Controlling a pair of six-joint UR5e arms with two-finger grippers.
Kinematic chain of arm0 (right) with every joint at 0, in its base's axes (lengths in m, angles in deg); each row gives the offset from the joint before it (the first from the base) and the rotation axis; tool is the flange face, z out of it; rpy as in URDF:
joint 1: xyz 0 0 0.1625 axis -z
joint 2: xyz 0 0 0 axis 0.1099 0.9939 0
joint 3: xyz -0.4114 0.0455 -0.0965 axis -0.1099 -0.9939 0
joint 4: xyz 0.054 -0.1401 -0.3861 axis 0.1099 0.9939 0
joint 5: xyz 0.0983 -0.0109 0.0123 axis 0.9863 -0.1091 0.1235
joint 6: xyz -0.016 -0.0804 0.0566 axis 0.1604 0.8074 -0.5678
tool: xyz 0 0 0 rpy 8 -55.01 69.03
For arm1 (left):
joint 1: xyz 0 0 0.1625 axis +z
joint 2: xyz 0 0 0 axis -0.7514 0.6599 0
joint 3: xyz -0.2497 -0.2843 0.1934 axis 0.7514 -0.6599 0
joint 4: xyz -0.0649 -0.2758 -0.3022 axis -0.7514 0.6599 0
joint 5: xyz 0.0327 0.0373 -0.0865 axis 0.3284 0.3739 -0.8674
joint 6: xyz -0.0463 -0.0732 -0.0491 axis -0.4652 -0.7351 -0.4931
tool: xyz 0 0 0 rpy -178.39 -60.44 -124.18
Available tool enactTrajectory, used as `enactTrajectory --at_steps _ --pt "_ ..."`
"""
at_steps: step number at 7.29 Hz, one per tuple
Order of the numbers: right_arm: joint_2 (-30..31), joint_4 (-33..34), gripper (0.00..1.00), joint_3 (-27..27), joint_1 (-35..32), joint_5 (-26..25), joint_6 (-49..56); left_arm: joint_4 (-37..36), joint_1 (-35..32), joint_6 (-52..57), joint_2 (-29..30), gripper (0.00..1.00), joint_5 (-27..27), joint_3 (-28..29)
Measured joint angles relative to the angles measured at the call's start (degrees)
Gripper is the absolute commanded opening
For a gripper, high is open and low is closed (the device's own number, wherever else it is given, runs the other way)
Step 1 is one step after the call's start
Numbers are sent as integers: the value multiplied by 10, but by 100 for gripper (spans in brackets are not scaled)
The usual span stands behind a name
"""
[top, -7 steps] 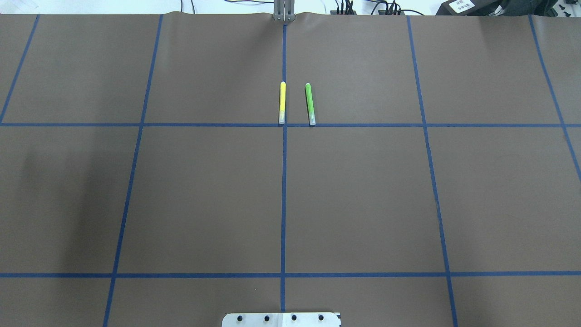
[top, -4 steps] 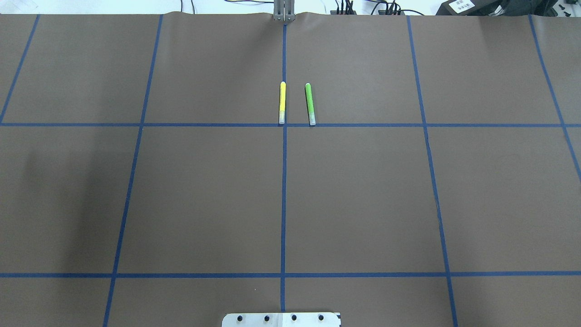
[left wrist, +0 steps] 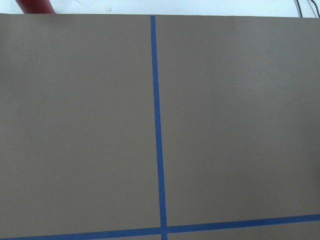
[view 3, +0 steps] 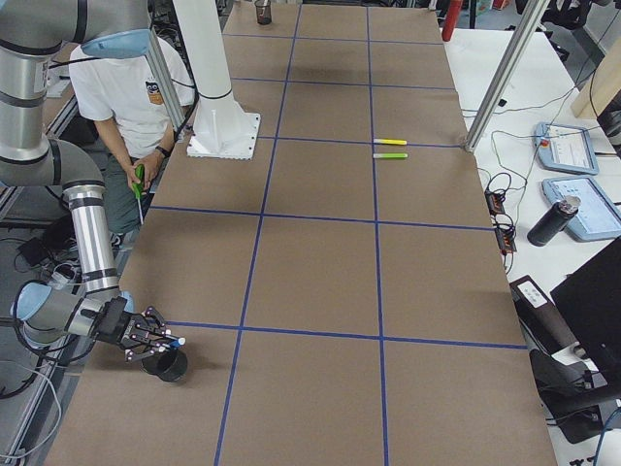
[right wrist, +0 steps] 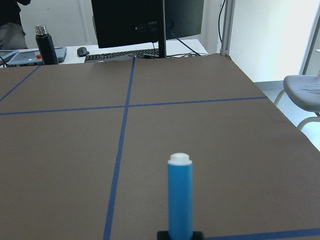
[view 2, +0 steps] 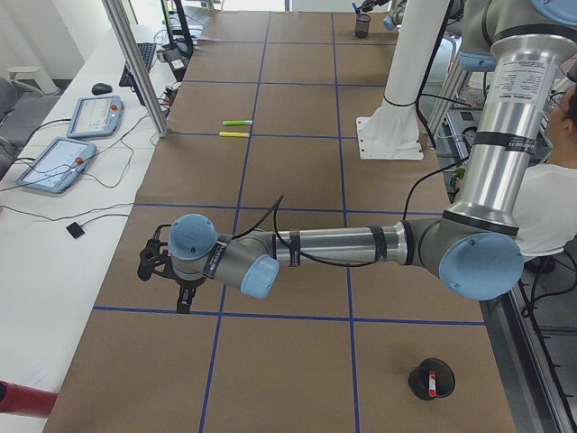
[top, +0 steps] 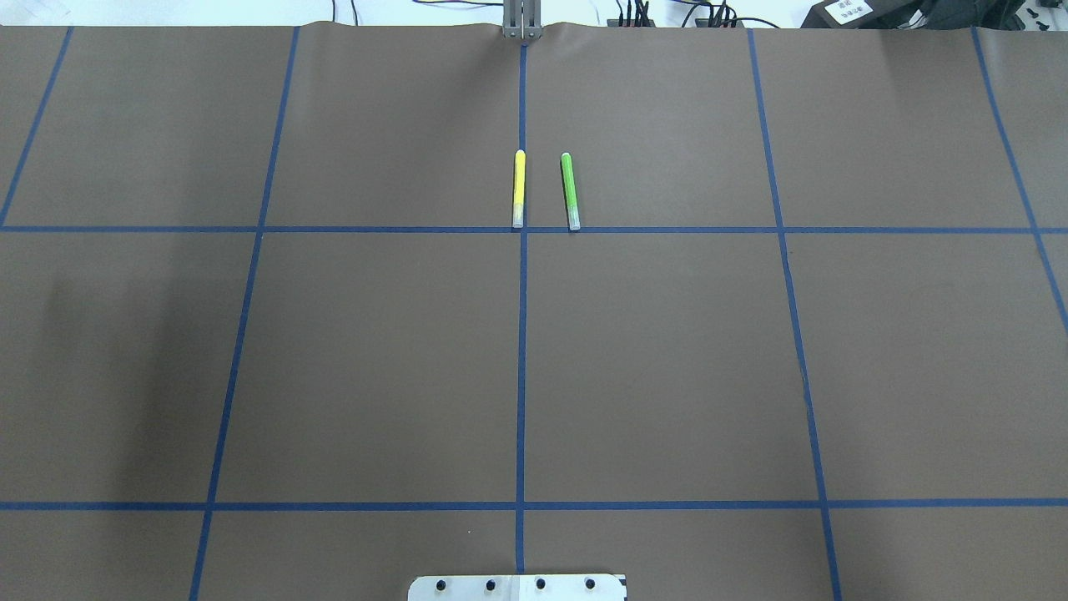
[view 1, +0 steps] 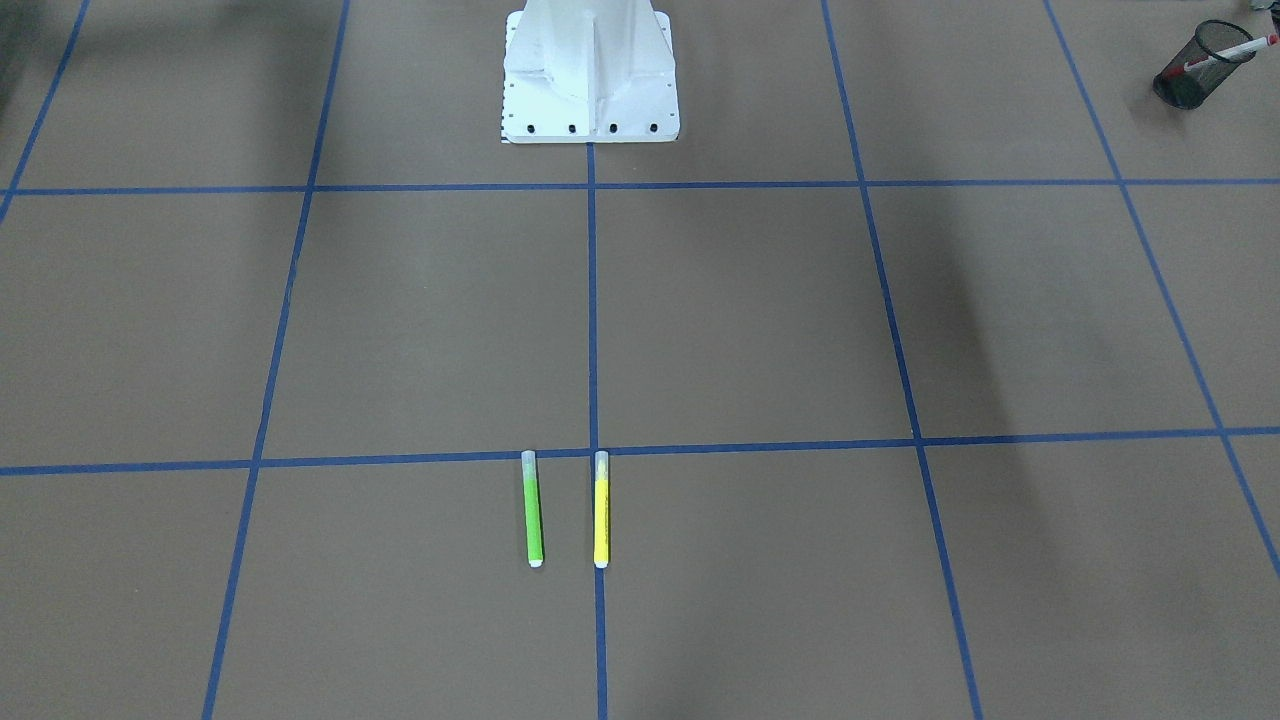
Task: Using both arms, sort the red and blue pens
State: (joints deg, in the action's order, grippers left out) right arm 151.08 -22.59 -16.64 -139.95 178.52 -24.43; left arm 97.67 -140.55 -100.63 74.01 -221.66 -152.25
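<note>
The blue pen point(right wrist: 180, 197), with its white tip pointing away, fills the middle of the right wrist view, and my right gripper point(view 3: 153, 340) is shut on it. In the exterior right view the pen point(view 3: 177, 342) hangs just above a black mesh cup point(view 3: 171, 368) at the table's near corner. The red pen point(view 1: 1225, 52) leans inside another black mesh cup point(view 1: 1183, 88) on my left side; this red pen point(view 2: 431, 381) also shows in the exterior left view. My left gripper point(view 2: 183, 299) hovers low over bare table, and it is wide open.
A yellow pen point(top: 519, 189) and a green pen point(top: 570, 191) lie side by side at the middle of the table's far half. The white pedestal base point(view 1: 590, 75) stands at the robot's edge. A person point(view 3: 126, 97) sits beside it. A red cylinder point(view 2: 20, 398) lies off the table's edge.
</note>
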Motion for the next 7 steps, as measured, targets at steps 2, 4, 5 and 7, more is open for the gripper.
enactTrajectory --at_steps 2,4,5,7 --pt "0 3 79 -14 -3 -4 21 0 0 -6 0 100 0 0" --pt "0 5 100 -20 -4 -4 33 0 0 -13 1 100 0 -1" --pt "0 5 100 -20 -5 -3 34 0 0 -19 3 100 0 -1" --pt "-4 10 100 -14 -7 0 33 -1 0 -27 7 100 0 -1"
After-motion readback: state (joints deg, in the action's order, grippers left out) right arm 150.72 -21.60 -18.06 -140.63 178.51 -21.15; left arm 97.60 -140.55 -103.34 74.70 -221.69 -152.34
